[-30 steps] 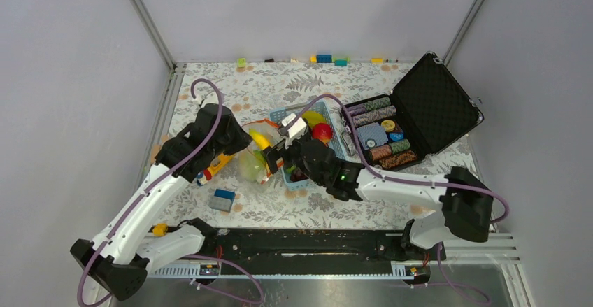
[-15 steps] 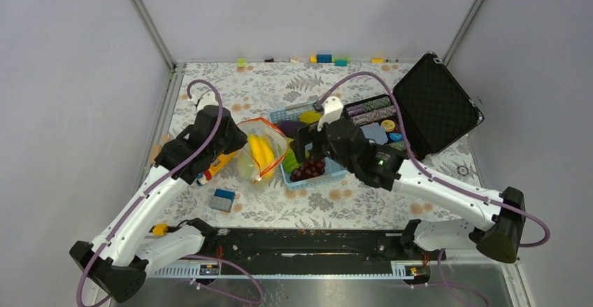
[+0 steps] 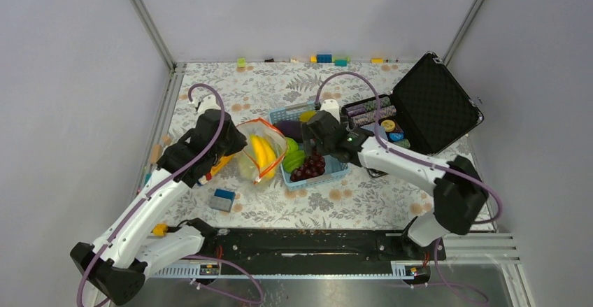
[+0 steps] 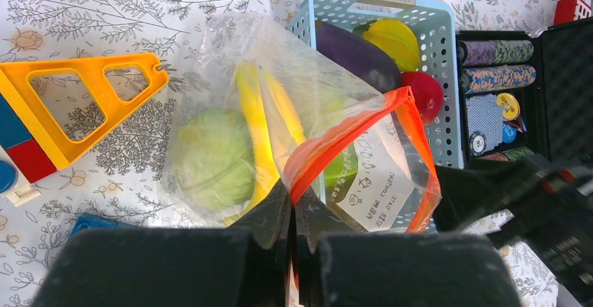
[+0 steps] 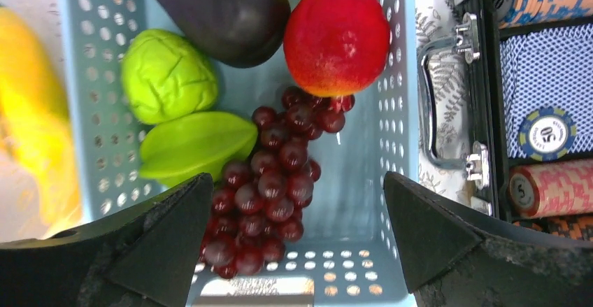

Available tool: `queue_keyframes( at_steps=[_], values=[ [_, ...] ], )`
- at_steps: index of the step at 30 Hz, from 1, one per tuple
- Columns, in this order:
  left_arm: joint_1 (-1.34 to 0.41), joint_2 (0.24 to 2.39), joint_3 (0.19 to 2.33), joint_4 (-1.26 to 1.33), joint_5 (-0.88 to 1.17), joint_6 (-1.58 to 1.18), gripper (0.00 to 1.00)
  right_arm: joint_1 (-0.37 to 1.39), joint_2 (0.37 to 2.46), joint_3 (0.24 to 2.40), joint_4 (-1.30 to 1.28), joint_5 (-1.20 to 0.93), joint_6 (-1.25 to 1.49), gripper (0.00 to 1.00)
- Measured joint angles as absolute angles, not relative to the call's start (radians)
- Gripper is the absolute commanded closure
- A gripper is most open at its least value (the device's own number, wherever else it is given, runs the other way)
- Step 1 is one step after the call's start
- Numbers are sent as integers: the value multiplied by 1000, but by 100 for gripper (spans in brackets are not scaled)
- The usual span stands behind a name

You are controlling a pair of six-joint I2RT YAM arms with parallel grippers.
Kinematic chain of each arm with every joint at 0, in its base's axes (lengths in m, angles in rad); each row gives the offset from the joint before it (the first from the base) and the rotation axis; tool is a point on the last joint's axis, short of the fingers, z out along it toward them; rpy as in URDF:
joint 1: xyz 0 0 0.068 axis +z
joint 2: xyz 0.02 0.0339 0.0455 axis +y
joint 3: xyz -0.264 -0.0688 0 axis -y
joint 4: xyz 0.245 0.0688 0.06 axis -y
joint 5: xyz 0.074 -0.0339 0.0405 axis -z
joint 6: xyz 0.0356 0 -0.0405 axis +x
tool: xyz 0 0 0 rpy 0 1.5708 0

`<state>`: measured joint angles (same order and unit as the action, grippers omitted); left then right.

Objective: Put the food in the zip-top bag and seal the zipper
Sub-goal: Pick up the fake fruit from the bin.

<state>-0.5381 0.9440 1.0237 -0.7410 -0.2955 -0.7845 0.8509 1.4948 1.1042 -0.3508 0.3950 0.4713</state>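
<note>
Much of the flowered table point(image 3: 280, 90) is shared by an open black case point(image 3: 437, 104) of poker chips point(image 5: 545, 188) at the right, a light-blue basket point(image 5: 91, 111) just beside it, and the zip-top bag point(image 4: 231, 62) just left of the basket. The bag's mouth is held up and open by the left gripper point(image 4: 292, 230), clenched on the near end of the orange zipper point(image 4: 349, 125). A banana point(image 4: 255, 111) and a pale cabbage head point(image 4: 213, 156) are seen already inside. The right gripper point(image 5: 295, 181), spread wide and grasping nothing, is hung over the basket with the dark grapes point(image 5: 269, 181) framed between its fingers.

The grapes are judged the next piece to be lifted. The jaws would best be lowered straight down astride the bunch's middle and closed gently, so that it is raised whole.

Room is tight. The apple point(image 5: 336, 38) touches the bunch at its far end, and a green star fruit point(image 5: 196, 146) lies against its side. One finger hangs just inside the basket wall facing the case, whose metal handle point(image 5: 440, 104) lies just beyond. Open room is found only above the basket and across to the bag's mouth.
</note>
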Motion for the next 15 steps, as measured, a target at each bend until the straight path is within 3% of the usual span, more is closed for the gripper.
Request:
queue_keyframes(
  at_steps=[15],
  values=[
    [-538,943,1021,-730,-303,-781,100,850,1801,1309,-355,558,390,13]
  ],
)
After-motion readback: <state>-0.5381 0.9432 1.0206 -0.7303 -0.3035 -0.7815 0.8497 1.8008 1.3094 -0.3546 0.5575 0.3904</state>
